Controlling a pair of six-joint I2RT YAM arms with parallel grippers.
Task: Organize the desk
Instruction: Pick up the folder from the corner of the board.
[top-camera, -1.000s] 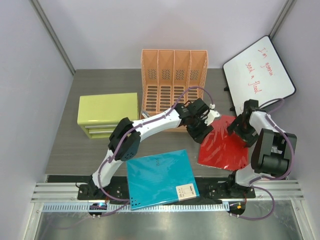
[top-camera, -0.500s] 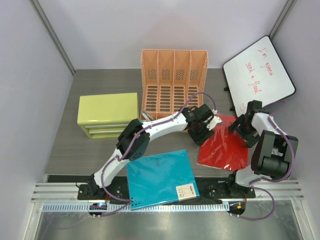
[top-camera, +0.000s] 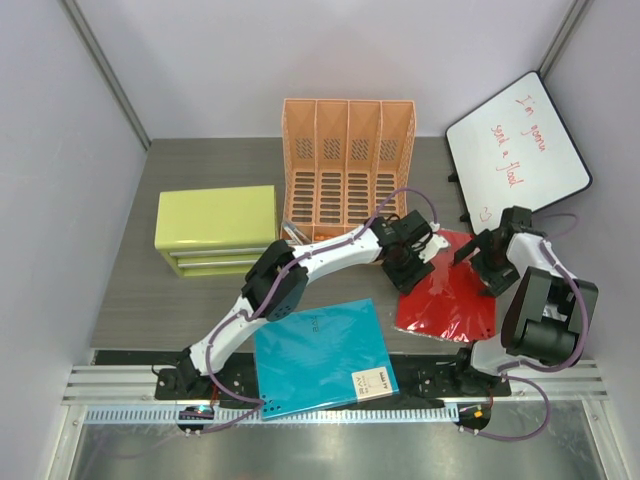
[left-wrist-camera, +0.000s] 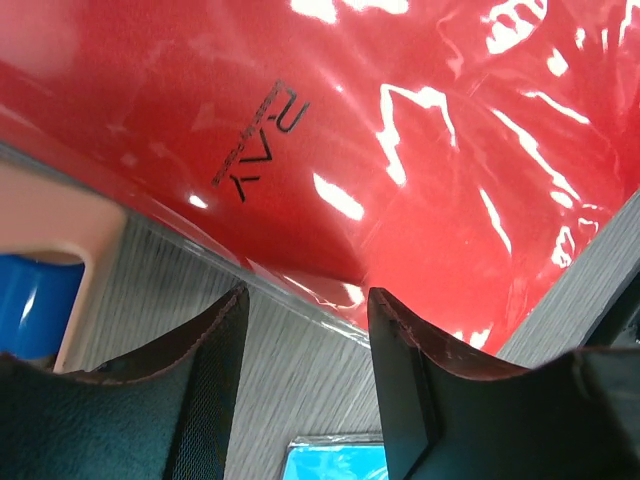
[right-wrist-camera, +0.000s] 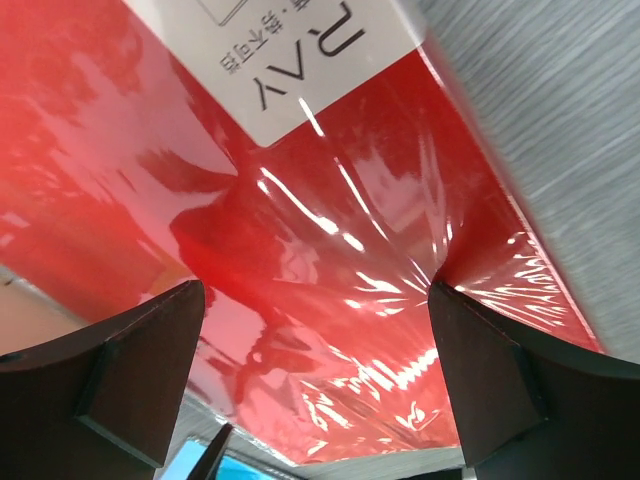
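Desk (top-camera: 130, 300) spreads dark grey beneath my arms from above, with the red folder (top-camera: 450, 300) lying flat on its right side. At my left wrist, my left gripper (left-wrist-camera: 305, 295) stands parted at the folder's edge. My right gripper (right-wrist-camera: 315, 290) gapes wide over its glossy wrap.

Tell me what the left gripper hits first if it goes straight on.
Probably the near edge of the red folder: the left gripper, open, aims at it low over the desk. Depth is unclear; the desk might come first.
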